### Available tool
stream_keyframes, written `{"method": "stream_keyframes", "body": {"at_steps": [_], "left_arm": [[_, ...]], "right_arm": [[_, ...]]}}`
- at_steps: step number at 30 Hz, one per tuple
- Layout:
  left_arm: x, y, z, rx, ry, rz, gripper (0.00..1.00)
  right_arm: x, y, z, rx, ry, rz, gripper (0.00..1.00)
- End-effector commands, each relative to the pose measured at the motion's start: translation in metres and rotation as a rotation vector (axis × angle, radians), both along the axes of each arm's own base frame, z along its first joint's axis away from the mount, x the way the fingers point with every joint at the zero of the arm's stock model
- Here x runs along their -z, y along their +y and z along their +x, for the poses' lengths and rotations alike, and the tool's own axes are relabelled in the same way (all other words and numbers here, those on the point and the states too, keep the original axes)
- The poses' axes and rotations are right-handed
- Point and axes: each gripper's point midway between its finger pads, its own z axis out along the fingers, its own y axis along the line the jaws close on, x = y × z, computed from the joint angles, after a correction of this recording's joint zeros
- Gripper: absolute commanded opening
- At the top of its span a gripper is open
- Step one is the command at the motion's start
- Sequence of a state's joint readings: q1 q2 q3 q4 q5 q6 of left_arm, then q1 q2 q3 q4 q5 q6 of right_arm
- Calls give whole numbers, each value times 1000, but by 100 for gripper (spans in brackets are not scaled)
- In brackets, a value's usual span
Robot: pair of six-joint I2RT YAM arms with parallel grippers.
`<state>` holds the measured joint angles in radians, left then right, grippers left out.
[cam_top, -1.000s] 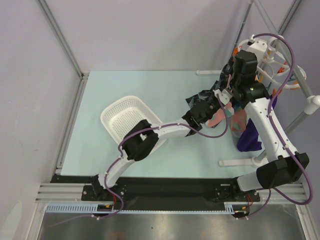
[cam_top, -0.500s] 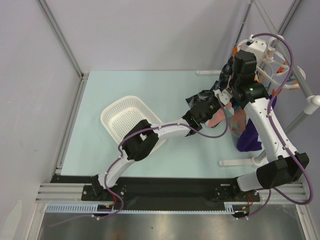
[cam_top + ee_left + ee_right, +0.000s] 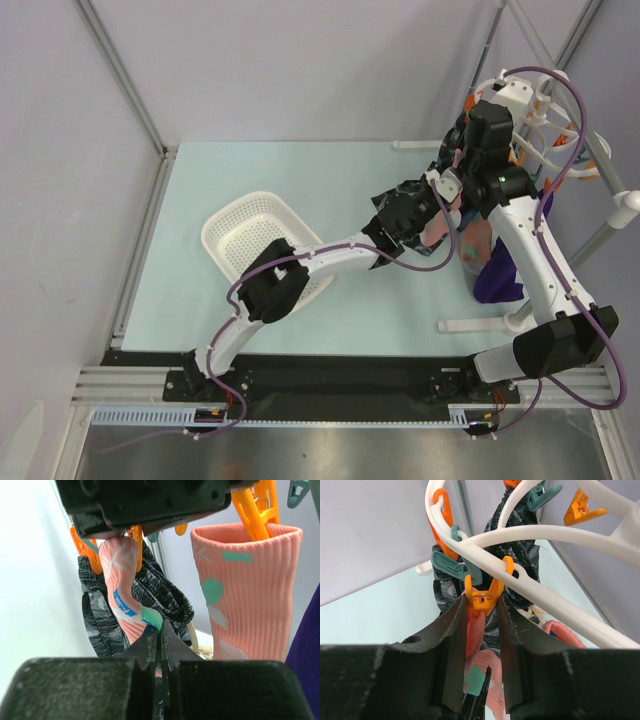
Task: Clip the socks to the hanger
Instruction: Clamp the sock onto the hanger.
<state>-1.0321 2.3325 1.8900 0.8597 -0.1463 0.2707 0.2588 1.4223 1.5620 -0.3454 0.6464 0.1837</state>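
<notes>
You're mid-clip: left hand (image 3: 159, 636) pinched shut on the sock (image 3: 121, 590), holding its cuff up under the hanger (image 3: 545, 536), right hand (image 3: 481, 611) squeezing an orange peg (image 3: 483, 594) there, so next ease off the peg.

Both arms share one build — the left arm (image 3: 340, 262) and the right arm (image 3: 530, 250) have glossy white plastic links joined by chunky matte black joint housings. A thin purple cable (image 3: 540, 69) loops loosely along each one. A small green light (image 3: 500, 181) glows on the right arm's black wrist block. The blunt black fingers (image 3: 452, 650) look grainy — like moulded plastic.
</notes>
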Motion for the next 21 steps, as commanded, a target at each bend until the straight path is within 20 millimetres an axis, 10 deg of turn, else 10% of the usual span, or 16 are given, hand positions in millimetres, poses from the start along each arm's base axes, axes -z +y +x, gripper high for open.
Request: {"method": "stream_keyframes", "body": {"at_steps": [1,21], "left_arm": [[-65,5,-16,37,-50,-108,0],[-52,-8,-15,51,-53,-79,0]], "right_arm": [[7,15,-3,-62,24,7,0],[3,17,-5,-86,3,42,0]]}}
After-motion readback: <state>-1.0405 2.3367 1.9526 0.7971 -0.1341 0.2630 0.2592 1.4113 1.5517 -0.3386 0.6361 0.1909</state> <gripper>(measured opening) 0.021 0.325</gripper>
